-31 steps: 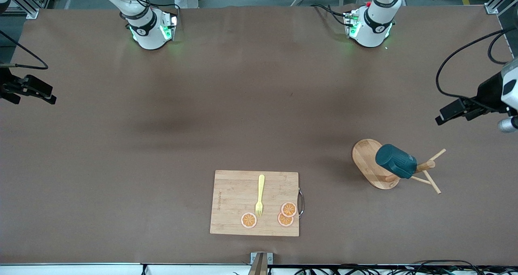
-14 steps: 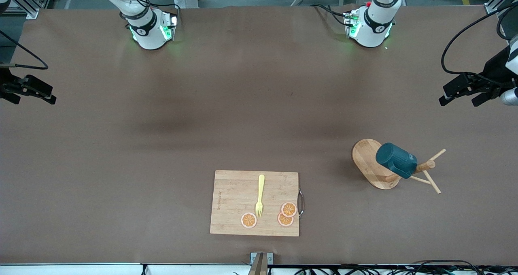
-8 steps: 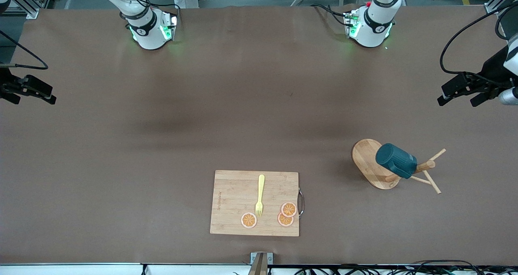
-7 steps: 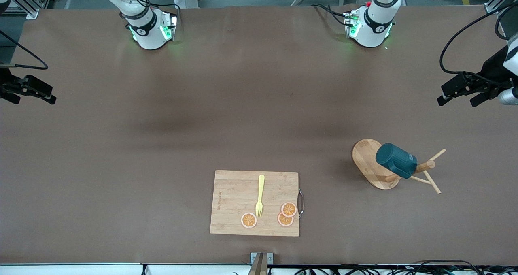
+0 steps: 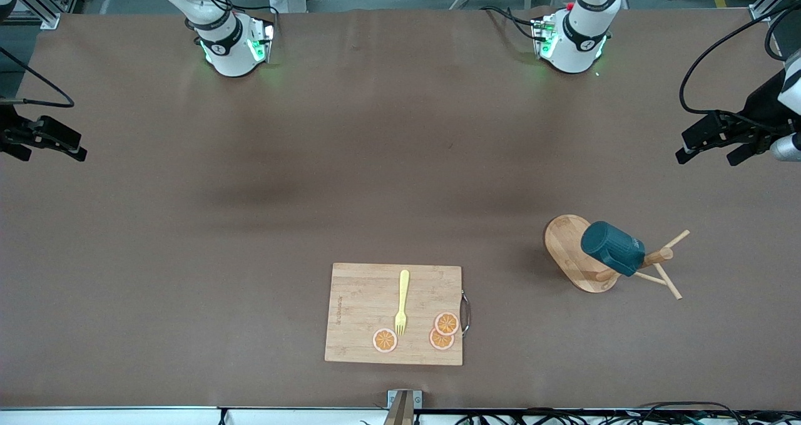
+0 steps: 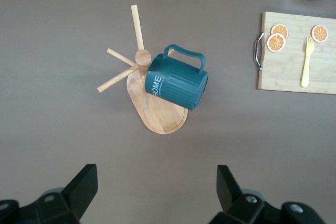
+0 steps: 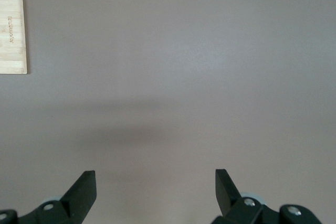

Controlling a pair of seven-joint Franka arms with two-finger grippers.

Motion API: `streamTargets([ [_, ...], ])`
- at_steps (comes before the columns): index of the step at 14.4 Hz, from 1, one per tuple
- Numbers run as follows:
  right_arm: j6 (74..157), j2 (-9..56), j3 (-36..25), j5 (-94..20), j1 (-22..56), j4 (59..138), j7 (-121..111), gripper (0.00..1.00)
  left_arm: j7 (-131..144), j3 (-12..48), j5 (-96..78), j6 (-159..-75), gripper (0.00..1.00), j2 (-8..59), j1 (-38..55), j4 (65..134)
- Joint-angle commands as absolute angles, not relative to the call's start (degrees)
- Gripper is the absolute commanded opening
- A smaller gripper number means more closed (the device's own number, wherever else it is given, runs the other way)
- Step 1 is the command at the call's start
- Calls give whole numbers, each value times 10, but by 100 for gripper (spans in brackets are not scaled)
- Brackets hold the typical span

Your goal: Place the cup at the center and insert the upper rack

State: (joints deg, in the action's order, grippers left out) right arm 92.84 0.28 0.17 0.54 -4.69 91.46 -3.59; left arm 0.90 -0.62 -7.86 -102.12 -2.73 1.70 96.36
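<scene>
The cup (image 5: 611, 248) hangs by its handle on a peg of the mug tree (image 5: 579, 257), tilted, its body over the tree's oval base. The tree stands on the counter (image 5: 188, 237) toward the left arm's end. White letters on the cup's wall read "HOME" in the left wrist view. The left claw (image 5: 710, 146) hovers wide and empty over the counter's edge at its own end, with the cup and tree in its wrist camera's sight. The right claw (image 5: 47, 146) waits, also wide and empty, over the edge at the right arm's end.

Nearer the front camera, mid-counter, lies a cutting board (image 5: 363, 306) with a yellow fork (image 5: 402, 303) and three orange slices (image 5: 444, 331); faint writing along its edge is too small to read.

Risk, as I judge it: pulling the cup off sideways could snag the handle on the peg and tip the light tree, or a grip on the ribbed wall could slip.
</scene>
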Motion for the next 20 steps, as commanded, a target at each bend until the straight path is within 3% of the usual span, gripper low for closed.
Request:
streamTargets([
  [1,934,-11,2,11,-47,928,-29,100,2,-8,-53,-1028,100,-25,25,949],
  [6,933,-11,2,11,-47,928,-29,100,2,-6,-33,-1049,100,6,32,911],
  [14,933,-11,2,10,-47,928,-29,100,8,1,-1,-1039,100,4,28,907],
  [20,931,-11,2,9,-47,928,-29,100,6,10,-9,-939,100,-2,21,905],
])
